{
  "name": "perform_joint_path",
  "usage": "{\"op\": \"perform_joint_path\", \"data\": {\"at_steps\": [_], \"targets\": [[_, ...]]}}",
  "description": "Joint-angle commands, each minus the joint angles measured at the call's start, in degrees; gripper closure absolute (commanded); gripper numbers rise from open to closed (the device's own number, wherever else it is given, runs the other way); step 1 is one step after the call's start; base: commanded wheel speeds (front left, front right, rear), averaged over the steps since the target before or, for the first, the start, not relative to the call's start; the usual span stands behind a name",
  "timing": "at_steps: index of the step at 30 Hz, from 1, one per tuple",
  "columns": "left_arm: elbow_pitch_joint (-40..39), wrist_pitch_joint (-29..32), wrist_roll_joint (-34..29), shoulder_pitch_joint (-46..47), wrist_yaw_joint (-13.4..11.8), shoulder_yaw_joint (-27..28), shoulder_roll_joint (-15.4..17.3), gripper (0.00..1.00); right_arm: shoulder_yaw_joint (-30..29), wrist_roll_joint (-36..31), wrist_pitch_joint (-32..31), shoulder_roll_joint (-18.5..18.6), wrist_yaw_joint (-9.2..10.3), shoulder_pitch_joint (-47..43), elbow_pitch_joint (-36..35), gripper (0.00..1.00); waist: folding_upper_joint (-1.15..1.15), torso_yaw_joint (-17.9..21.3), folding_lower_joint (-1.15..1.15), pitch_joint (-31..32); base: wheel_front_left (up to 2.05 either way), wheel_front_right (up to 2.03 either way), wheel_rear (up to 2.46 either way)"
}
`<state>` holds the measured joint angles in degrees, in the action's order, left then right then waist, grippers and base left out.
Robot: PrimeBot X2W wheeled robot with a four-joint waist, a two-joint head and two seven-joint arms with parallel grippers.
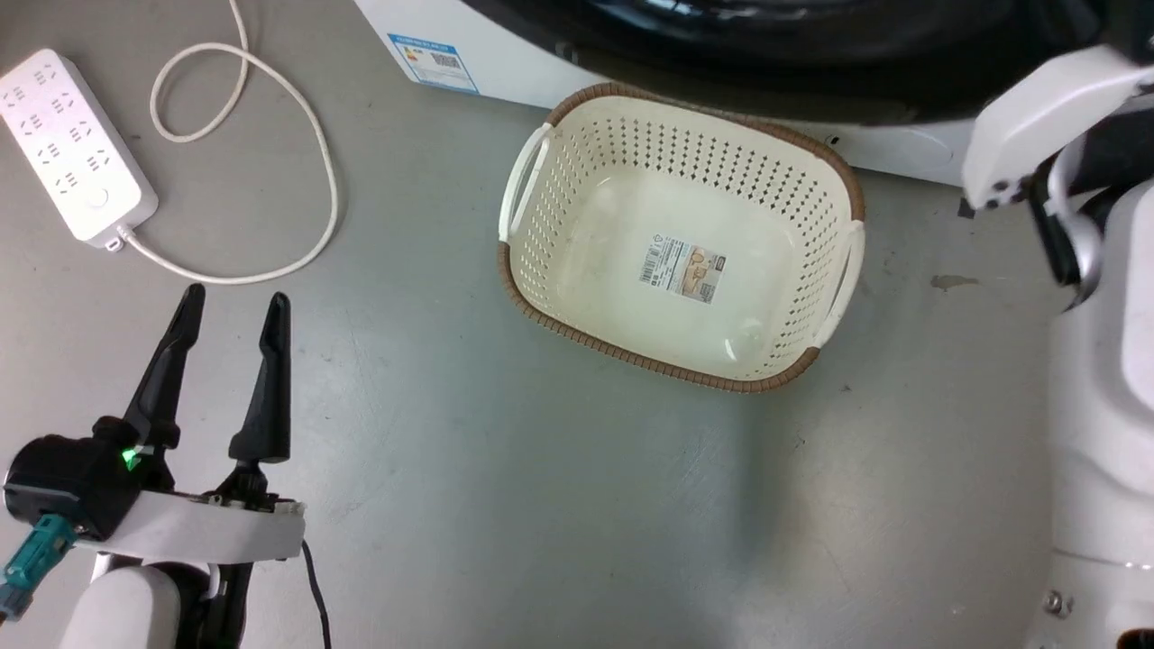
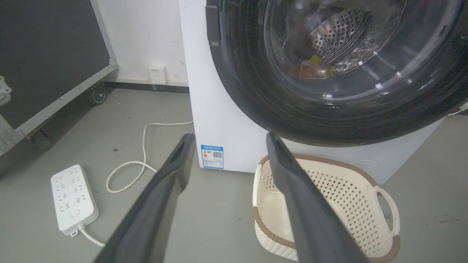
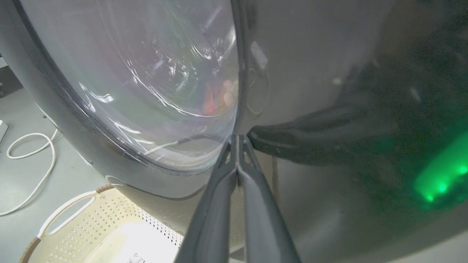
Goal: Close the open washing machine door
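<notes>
Grey floor (image 1: 505, 505) meets the big white front-loading washing machine (image 2: 234, 153), whose large round glossy black glass-windowed door (image 2: 252, 106), upper right in the left wrist view, looks swung nearly flat against it. The right end effector (image 3: 237, 140), fingers pressed together, has its tips at the door's rim. The left end effector (image 1: 236, 299) hangs spread and empty, so probably only latching remains.

Bare test room: washing machine (image 2: 219, 120), wheeled flight case (image 2: 47, 54), floor power strip (image 2: 73, 199)

You've got one washing machine (image 2: 226, 120) with one washing machine door (image 2: 248, 91), one basket (image 1: 685, 374), one power strip (image 1: 72, 144), and two tools: left tool (image 1: 236, 299), right tool (image 3: 237, 140).
</notes>
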<state>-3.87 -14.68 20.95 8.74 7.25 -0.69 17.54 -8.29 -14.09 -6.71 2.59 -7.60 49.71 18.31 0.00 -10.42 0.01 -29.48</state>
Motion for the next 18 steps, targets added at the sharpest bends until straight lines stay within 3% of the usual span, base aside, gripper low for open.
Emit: {"op": "perform_joint_path", "data": {"at_steps": [1, 6, 18], "targets": [[-0.3, -0.3, 0.4, 1.0, 0.2, -0.2, 0.3, 0.0, -1.7, -0.8, 0.3, 0.3, 0.11, 2.1, 0.4, 1.0, 0.0, -0.2, -0.01, -0.3, 0.0, 0.0, 0.0], [-0.3, -0.3, 0.6, 1.4, 0.2, -0.3, 0.4, 0.0, -5.5, -1.1, 1.1, 0.3, 0.11, 4.3, 1.2, 1.0, 0.0, -0.5, -0.01, -0.7, 0.0, 0.0, 0.0], [0.4, -0.3, 0.2, 0.6, 0.2, 0.2, -0.3, 0.0, -7.5, -1.0, 3.9, 0.3, 0.11, 3.1, 4.6, 1.0, 0.0, 0.9, -0.01, 2.8, 0.0, 0.0, 0.0]]}}
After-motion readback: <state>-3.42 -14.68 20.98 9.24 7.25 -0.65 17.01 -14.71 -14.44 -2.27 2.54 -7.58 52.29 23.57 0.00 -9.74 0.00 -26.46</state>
